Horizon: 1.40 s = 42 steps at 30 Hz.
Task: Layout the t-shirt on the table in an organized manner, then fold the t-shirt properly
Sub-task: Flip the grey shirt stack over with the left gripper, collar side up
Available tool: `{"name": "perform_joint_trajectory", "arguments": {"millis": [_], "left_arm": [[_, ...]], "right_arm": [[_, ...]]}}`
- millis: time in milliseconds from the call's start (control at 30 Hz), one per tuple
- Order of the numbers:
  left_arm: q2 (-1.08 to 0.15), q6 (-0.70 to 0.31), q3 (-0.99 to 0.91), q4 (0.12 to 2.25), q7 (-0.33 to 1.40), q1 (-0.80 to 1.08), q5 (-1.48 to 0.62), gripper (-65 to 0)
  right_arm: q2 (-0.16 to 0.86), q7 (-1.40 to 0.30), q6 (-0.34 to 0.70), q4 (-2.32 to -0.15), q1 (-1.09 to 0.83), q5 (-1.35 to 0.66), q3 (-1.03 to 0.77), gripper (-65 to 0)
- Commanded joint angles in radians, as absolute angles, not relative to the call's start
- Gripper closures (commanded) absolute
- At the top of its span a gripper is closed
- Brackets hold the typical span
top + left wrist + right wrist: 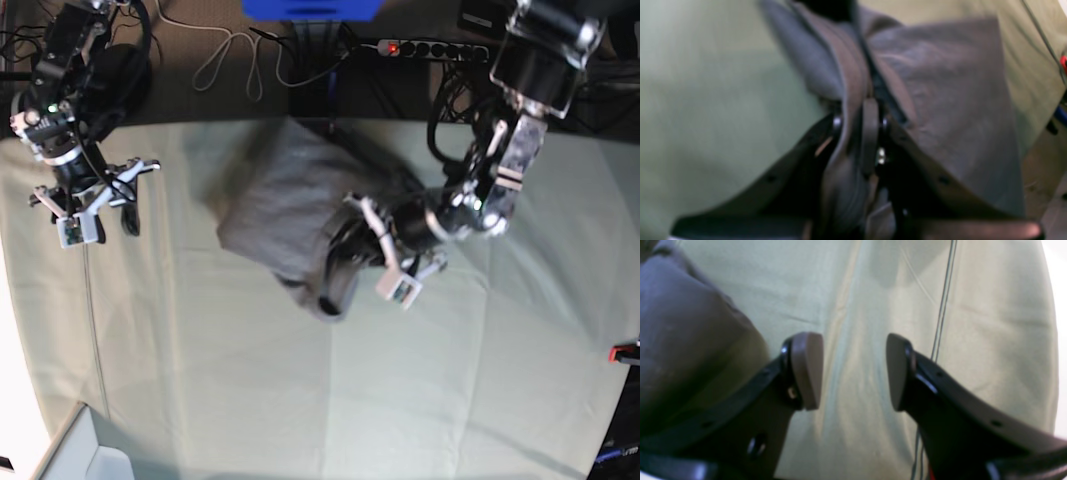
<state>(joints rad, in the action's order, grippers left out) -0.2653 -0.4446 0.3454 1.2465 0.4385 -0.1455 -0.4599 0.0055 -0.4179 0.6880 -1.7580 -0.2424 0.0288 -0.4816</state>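
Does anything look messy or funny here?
Yes. The t-shirt lies bunched in a crumpled heap on the table, not flat. The left gripper pinches a fold of it.

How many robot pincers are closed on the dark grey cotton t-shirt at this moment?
1. The left pincer is shut on the dark grey cotton t-shirt near the table's middle. The right pincer stands open over the pale grey-green cloth table, holding nothing.

t-shirt [285, 215] bunched on table [480, 360], far side
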Motion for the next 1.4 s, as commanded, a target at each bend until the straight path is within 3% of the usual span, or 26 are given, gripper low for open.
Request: {"name": "perform_joint_trajectory", "arguments": {"millis": [0,233,600,800,1033,1367], "left_arm": [[-0.265,-0.453,0.366,1.254,0.41,-0.189,-0.475,0.0],[-0.254,-0.453,0.579,1.147,0.409,-0.387,-0.38,0.0],[-0.021,-0.453,0.648,0.885,0.407,-0.584,-0.137,0.0],[0.064,-0.453,0.653,0.834,0.4,-0.605,-0.018,0.0],[0.099,-0.449,0.644,0.707,0.208,-0.599,0.122,0.0],[0.101,-0.443,0.642,0.67,0.202,-0.607,0.124,-0.1]], "right_arm": [[0.013,-0.394,0.698,-1.778,-0.237,0.016,-0.484,-30.6],[0.013,-0.394,0.698,-1.778,-0.239,0.018,-0.484,-30.6],[0.012,-0.394,0.698,-1.773,-0.243,0.018,-0.484,-30.6],[0.013,-0.394,0.698,-1.774,-0.243,0.019,-0.484,-30.6],[0.013,-0.394,0.698,-1.773,-0.243,0.019,-0.484,-30.6],[0.012,-0.394,0.698,-1.771,-0.24,0.019,-0.476,-30.6]]}}
